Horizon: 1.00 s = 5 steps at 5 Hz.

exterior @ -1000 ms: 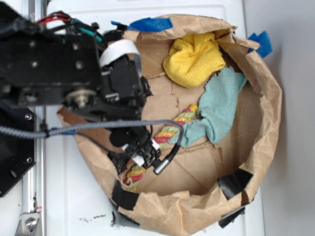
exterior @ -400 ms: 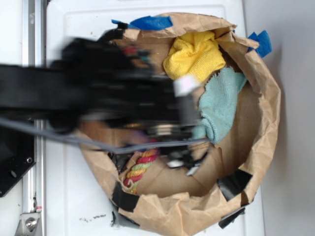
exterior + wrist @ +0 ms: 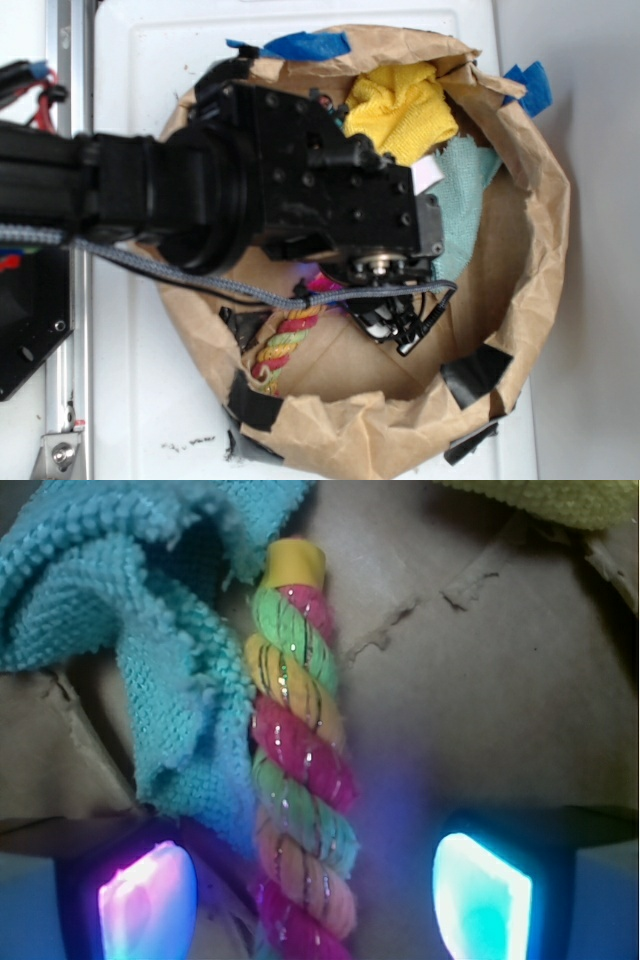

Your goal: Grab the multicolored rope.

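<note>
The multicolored rope [image 3: 300, 760], twisted in red, yellow and light green, runs lengthwise down the middle of the wrist view on the brown paper floor. My gripper [image 3: 313, 900] is open above it, and the rope passes between the two lit fingertips [image 3: 145, 905] without touching either. In the exterior view only the rope's lower left end [image 3: 285, 340] shows; the black arm hides the rest. There the gripper [image 3: 395, 328] hangs low inside the paper bag [image 3: 540, 230].
A teal woven cloth [image 3: 120, 630] lies against the rope's left side, also seen as the teal cloth [image 3: 460, 200] by the arm. A yellow terry cloth [image 3: 400, 105] sits at the bag's far side. The bag's crumpled walls ring the space, patched with black tape [image 3: 475, 370].
The arm has swung right across the bag, from over the rope's left end to further along it. The rope has stayed roughly where it lay.
</note>
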Tool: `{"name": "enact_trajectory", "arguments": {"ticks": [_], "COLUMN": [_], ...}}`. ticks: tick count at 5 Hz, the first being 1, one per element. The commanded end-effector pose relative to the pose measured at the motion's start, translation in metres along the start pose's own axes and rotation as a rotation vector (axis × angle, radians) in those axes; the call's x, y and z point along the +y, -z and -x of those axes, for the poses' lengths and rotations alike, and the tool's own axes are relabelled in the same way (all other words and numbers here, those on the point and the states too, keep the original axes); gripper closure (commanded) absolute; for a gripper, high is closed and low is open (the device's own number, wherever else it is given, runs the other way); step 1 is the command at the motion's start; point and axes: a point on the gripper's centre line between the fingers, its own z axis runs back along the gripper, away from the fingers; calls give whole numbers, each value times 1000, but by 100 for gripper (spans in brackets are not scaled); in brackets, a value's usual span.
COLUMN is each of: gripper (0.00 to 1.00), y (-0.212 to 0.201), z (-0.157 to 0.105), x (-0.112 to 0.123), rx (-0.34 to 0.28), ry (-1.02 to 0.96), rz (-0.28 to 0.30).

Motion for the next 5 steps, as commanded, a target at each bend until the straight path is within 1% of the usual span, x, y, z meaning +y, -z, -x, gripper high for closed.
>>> {"name": "enact_trajectory", "arguments": {"ticks": [1, 2, 3, 4, 5], "gripper": [0, 0, 100, 100, 100], "y": [-12, 0, 13, 2, -2], "z": [-8, 0, 14, 15, 13], "x": [-3, 0, 0, 3, 4], "rx": [-42, -32, -30, -9, 0], "ry": [-12, 40, 63, 64, 56], "rz": [42, 63, 40, 82, 91]}}
